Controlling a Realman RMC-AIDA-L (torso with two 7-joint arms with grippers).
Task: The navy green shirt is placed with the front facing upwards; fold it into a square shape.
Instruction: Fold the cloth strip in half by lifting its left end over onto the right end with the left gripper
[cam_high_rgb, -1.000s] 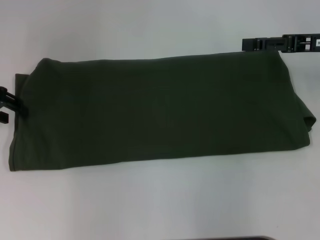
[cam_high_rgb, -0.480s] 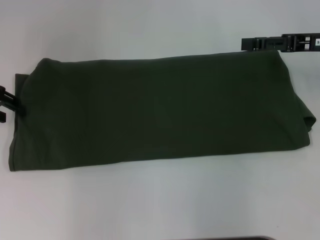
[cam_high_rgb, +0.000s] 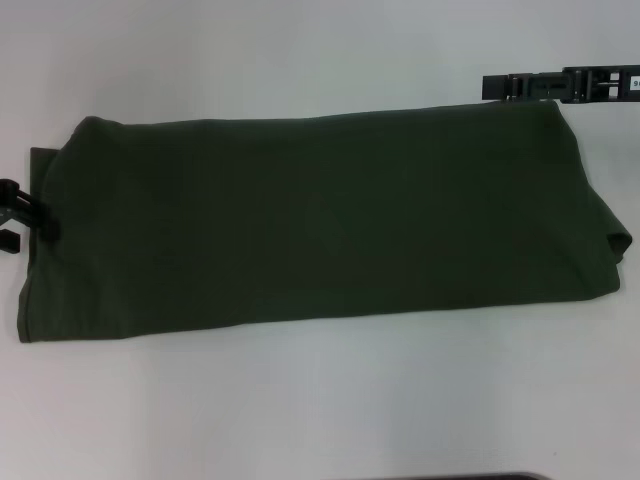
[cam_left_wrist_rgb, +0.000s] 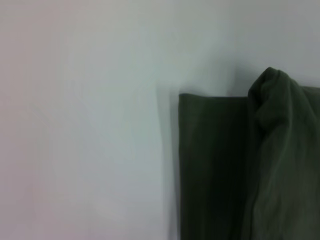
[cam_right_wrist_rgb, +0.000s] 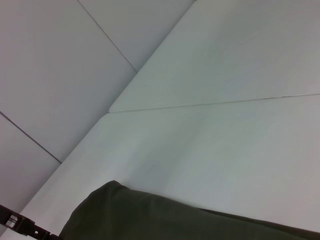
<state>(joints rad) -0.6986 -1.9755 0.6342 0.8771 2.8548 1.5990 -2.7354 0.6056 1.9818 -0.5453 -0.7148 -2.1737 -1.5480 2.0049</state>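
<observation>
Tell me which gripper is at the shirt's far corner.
The right gripper, by the navy green shirt far right corner; the left gripper sits midway along its left edge.

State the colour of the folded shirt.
Plain dark olive green; the shirt shows best in the head view.

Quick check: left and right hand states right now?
Left hand: at the navy green shirt's left edge; grip cannot be told.
Right hand: at its far right corner; cannot be told.
</observation>
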